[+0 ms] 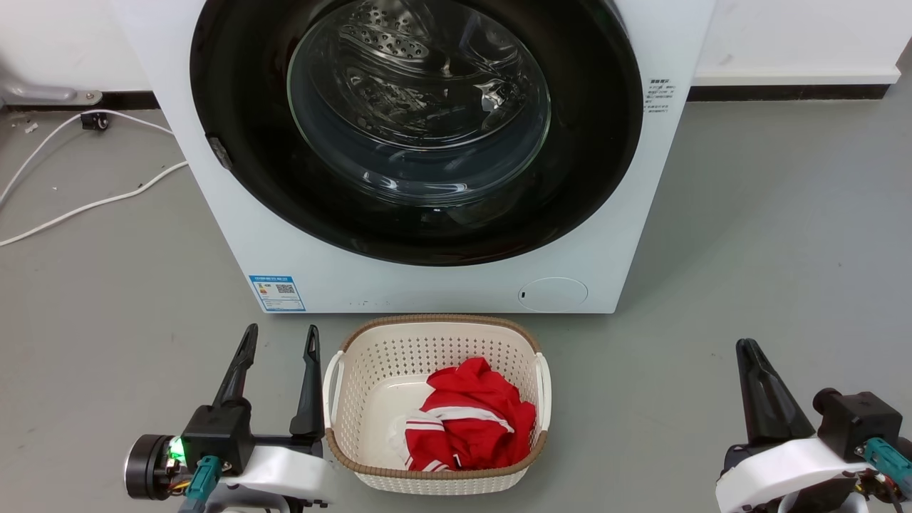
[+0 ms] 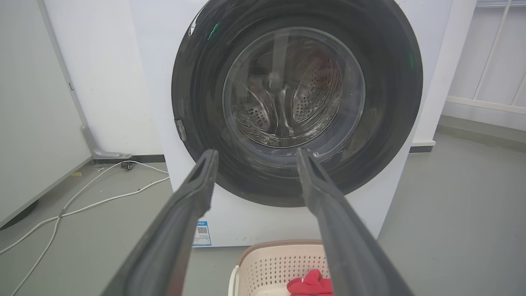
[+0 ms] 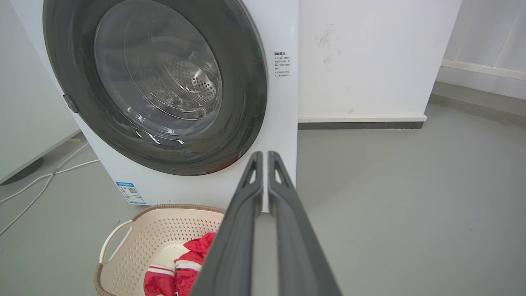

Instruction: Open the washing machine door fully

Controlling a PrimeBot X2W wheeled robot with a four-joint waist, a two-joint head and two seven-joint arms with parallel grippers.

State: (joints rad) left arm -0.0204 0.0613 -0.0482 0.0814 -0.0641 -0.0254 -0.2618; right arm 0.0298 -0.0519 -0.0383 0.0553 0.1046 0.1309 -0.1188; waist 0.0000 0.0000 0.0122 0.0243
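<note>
Head view: washing machine door closed; left gripper jaws apart, right gripper jaws together.

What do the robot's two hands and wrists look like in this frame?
The left hand and right hand each have two long, dark grey, tapered fingers on a black block, joined to a white wrist shell. A teal plug sits at each wrist; a green light glows on the left one.

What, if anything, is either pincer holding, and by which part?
Nothing is held. The left pincer is open and empty; the right pincer is shut on nothing. Both are apart from the washing machine door.
</note>
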